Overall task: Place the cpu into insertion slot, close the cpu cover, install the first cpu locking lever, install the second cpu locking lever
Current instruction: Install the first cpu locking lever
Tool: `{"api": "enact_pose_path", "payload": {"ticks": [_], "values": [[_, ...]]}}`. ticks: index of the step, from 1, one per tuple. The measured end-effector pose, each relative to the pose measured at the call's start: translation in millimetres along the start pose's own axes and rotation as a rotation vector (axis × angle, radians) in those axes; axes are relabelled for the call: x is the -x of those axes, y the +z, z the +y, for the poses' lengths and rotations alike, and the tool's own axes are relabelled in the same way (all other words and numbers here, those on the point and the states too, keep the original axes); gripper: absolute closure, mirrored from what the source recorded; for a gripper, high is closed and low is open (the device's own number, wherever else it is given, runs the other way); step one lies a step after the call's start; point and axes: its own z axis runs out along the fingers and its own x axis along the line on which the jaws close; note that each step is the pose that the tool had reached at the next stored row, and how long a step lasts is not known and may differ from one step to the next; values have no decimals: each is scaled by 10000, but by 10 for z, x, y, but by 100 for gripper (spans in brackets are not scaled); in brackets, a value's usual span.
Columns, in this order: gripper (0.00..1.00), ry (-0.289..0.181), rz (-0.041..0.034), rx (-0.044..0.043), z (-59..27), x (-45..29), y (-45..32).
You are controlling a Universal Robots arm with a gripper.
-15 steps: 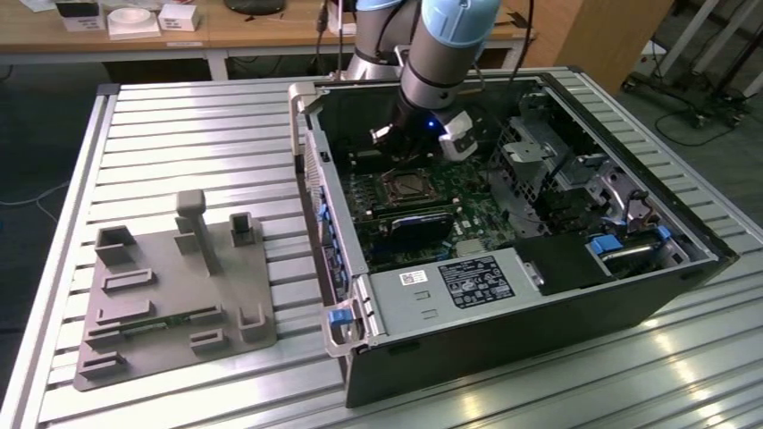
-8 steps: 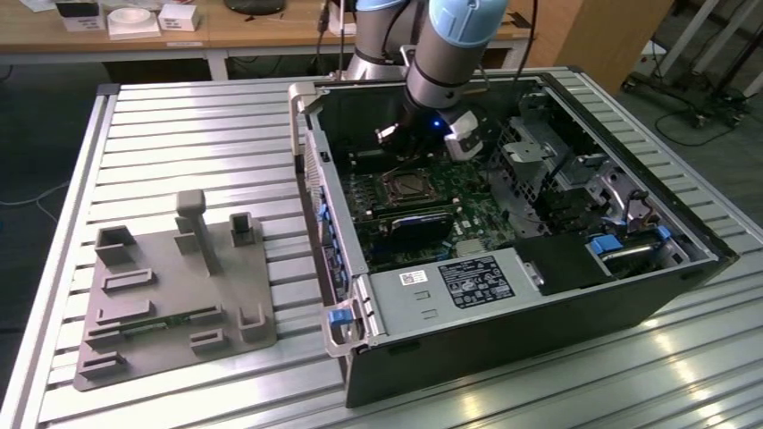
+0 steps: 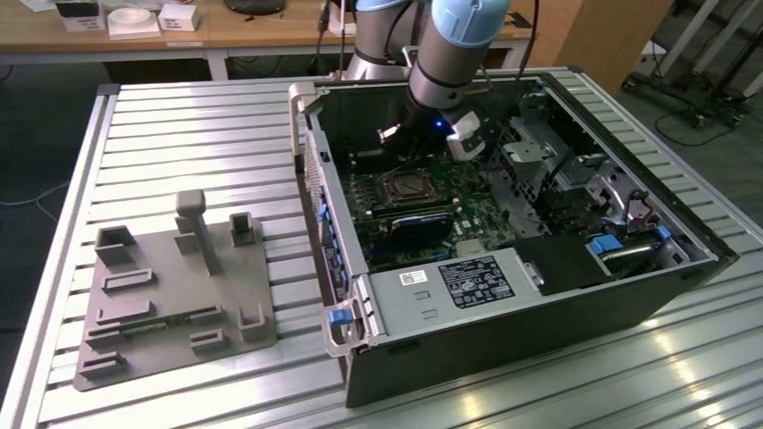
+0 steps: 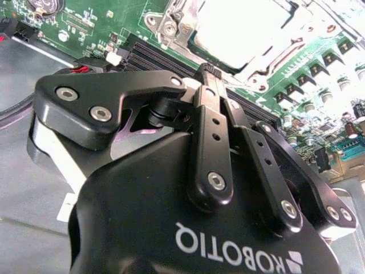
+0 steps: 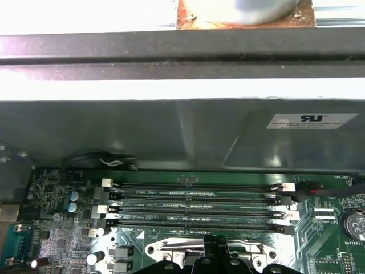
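- The black pincer point(image 4: 208, 71), its fingers closed together on nothing, hangs inside an open computer case point(image 3: 501, 295).
- Its tips sit just beside the insertion slot point(image 4: 245, 28), near the memory slots point(image 5: 199, 208).
- The case rests on a slatted metal desk point(image 3: 191, 134).

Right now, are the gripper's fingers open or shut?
Shut, it seems: in the second wrist view the gripper's two black fingers meet at their tips above the insertion slot, with nothing visible between them.

Glossy black end effector point(image 4: 208, 71); silvery metal insertion slot point(image 3: 406, 187).
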Motion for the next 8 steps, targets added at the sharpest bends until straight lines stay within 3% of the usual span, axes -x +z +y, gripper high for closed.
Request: {"api": "enact_pose_path", "payload": {"ticks": [2, 5, 8], "values": [[90, 1, -1, -9, 3, 7, 2], [90, 3, -1, -105, 22, 18, 7], [90, 3, -1, -115, 31, 20, 10]]}}
